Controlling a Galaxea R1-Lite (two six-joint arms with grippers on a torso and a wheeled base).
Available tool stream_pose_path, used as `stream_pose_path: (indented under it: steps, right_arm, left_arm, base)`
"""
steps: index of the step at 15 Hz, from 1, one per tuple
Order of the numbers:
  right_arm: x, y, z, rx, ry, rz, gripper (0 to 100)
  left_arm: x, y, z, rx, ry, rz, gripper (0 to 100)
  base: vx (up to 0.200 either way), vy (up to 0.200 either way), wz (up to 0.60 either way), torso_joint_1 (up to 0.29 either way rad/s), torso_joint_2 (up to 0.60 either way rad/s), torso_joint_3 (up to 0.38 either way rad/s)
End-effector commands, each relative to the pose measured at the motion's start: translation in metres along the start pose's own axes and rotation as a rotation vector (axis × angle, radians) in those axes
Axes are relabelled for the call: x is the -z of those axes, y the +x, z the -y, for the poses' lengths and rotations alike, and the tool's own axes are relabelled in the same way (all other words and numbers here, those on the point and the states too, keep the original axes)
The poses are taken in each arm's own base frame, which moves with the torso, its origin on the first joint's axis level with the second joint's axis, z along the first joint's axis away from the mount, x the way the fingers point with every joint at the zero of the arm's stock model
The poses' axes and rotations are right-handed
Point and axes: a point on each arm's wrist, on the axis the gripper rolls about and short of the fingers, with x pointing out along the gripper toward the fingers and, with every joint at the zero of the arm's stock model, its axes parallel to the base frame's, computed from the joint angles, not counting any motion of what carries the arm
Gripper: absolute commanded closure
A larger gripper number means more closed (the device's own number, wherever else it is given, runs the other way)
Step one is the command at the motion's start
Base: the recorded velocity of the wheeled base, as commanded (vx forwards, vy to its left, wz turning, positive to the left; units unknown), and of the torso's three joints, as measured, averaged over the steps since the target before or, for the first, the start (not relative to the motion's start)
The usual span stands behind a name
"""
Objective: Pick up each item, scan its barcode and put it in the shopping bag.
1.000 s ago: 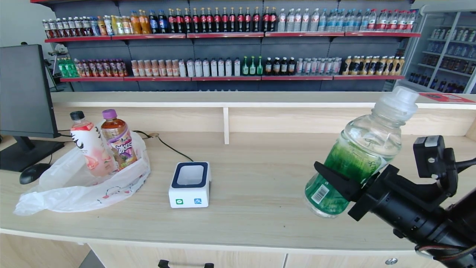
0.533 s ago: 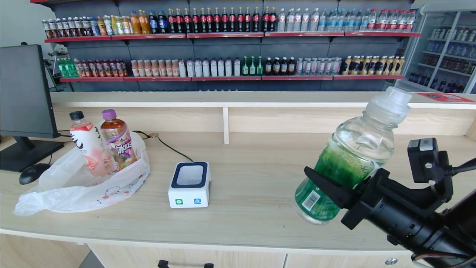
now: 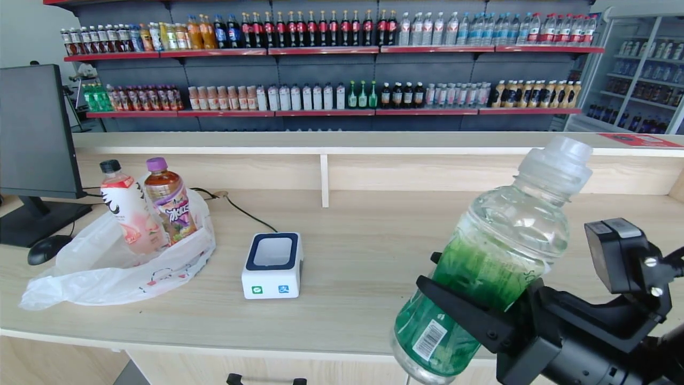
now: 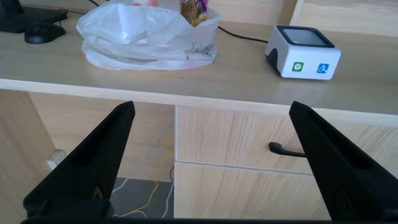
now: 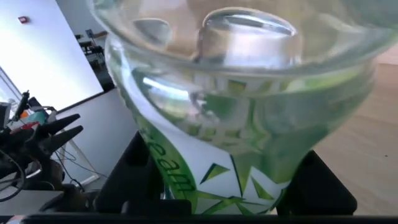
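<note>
Over the near right edge of the counter (image 3: 363, 251): clear plastic bottle (image 3: 497, 256), raised off the surface, tilted with cap up and to the right, base down and to the left. Green label around the lower body, white barcode patch (image 3: 429, 339) near the base, translucent cap, upper body see-through. Clamped across the labelled part by right gripper (image 3: 428, 269), one black finger in front, the other behind. Seen from the right wrist as bottle (image 5: 249, 124) between both fingers.

Left gripper (image 4: 211, 107): fingers spread wide, nothing between them, held below counter height in front of the drawer fronts.

Left on the counter: white shopping bag (image 3: 107, 267), with pink-labelled bottle (image 3: 128, 211) and purple-capped bottle (image 3: 170, 200) upright inside. Just right of the bag: white scanner (image 3: 272, 264), well apart from the held bottle. Far left: monitor (image 3: 32, 133) and mouse (image 3: 47, 248).

Behind the counter: red-edged shelves (image 3: 331, 51) lined with drink bottles.
</note>
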Motion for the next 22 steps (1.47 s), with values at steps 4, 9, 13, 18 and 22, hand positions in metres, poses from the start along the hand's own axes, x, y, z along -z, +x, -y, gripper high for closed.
stream_pose_path:
  steps: [4, 9, 13, 18, 22]
  right_arm:
    - [-0.026, 0.012, -0.018, -0.147, 0.148, 0.098, 100]
    - [-0.037, 0.025, -0.037, -0.268, 0.200, 0.135, 100]
    - [-0.039, 0.025, -0.039, -0.281, 0.223, 0.138, 100]
    - [-0.039, 0.027, -0.035, -0.264, 0.220, 0.141, 100]
    - [-0.039, 0.025, -0.033, -0.258, 0.218, 0.141, 100]
  left_arm:
    - [0.000, 0.000, 0.000, 0.000, 0.000, 0.000, 0]
    - [0.000, 0.000, 0.000, 0.000, 0.000, -0.001, 0]
    - [0.000, 0.000, 0.000, 0.000, 0.000, -0.003, 0]
    - [0.000, 0.000, 0.000, 0.000, 0.000, 0.000, 0]
    - [0.000, 0.000, 0.000, 0.000, 0.000, 0.000, 0]
  base:
    - [0.000, 0.000, 0.00, 0.000, 0.00, 0.000]
    - [0.000, 0.000, 0.00, 0.000, 0.00, 0.000]
    - [0.000, 0.000, 0.00, 0.000, 0.00, 0.000]
    - [0.000, 0.000, 0.00, 0.000, 0.00, 0.000]
    - [0.000, 0.000, 0.00, 0.000, 0.00, 0.000]
